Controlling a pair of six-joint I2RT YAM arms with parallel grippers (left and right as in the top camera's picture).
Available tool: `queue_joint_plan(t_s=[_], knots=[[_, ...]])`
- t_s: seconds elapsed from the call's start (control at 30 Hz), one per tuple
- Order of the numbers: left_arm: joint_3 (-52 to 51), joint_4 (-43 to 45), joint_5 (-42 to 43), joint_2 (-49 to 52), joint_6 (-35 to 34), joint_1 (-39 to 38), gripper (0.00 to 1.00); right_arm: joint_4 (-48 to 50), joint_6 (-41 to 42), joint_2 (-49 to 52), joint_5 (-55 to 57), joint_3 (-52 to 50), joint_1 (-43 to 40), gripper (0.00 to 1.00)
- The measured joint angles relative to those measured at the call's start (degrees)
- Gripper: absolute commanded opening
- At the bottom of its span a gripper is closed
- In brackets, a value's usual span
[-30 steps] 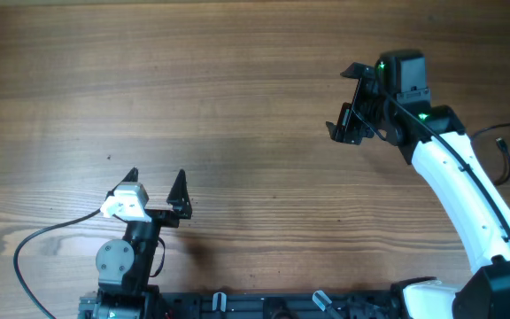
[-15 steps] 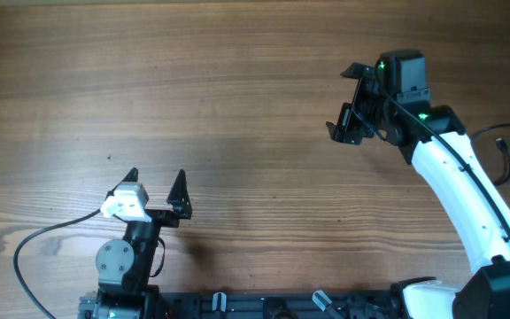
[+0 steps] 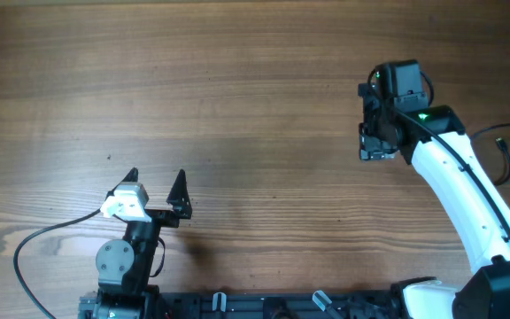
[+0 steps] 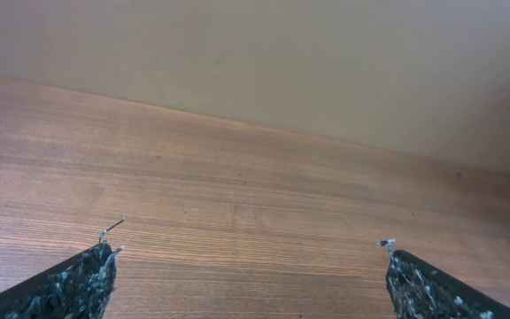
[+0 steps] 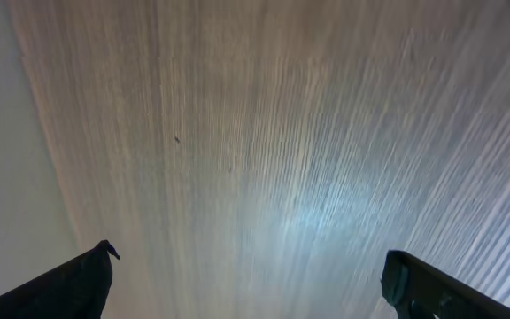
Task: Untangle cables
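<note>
The cables point(image 3: 506, 159) show only in the overhead view, as thin black cords at the far right edge of the table, one with a small plug end; part runs out of frame. My right gripper point(image 3: 369, 122) is open and empty over bare wood, well left of the cords. Its wrist view point(image 5: 246, 266) is motion-blurred and shows only wood between the fingers. My left gripper point(image 3: 156, 177) is open and empty at the near left, far from the cords. Its wrist view point(image 4: 251, 257) shows only bare table and a pale wall.
A black cable point(image 3: 34, 244) belonging to the left arm loops over the table at the near left. The wooden table point(image 3: 237, 97) ends at a pale wall point(image 4: 326, 62). The white right arm point(image 3: 459, 186) stretches from the near right corner.
My right gripper has swung to the right and turned, now closer to the cords. The left arm has not moved.
</note>
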Motion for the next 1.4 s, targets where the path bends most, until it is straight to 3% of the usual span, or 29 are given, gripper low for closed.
queue_joint_plan(t_s=[0.1,0.27,0.47,0.67,1.03,1.4], knots=[[0.0,0.0,0.0,0.0,0.0,0.0,1.0,0.0,-8.9,0.0,2.3,0.0,0.0,1.0],[0.0,0.0,0.0,0.0,0.0,0.0,1.0,1.2,-32.9,0.0,5.1,0.0,0.0,1.0],[0.0,0.0,0.0,0.0,0.0,0.0,1.0,11.2,-55.2,0.0,5.2,-0.2,0.0,1.0],[0.0,0.0,0.0,0.0,0.0,0.0,1.0,27.6,-62.0,-4.0,4.2,-5.2,0.0,1.0],[0.0,0.0,0.0,0.0,0.0,0.0,1.0,49.4,-64.4,-18.9,1.5,-28.5,0.0,1.0],[0.0,0.0,0.0,0.0,0.0,0.0,1.0,49.8,-78.4,-37.9,-0.6,-38.6,0.0,1.0]])
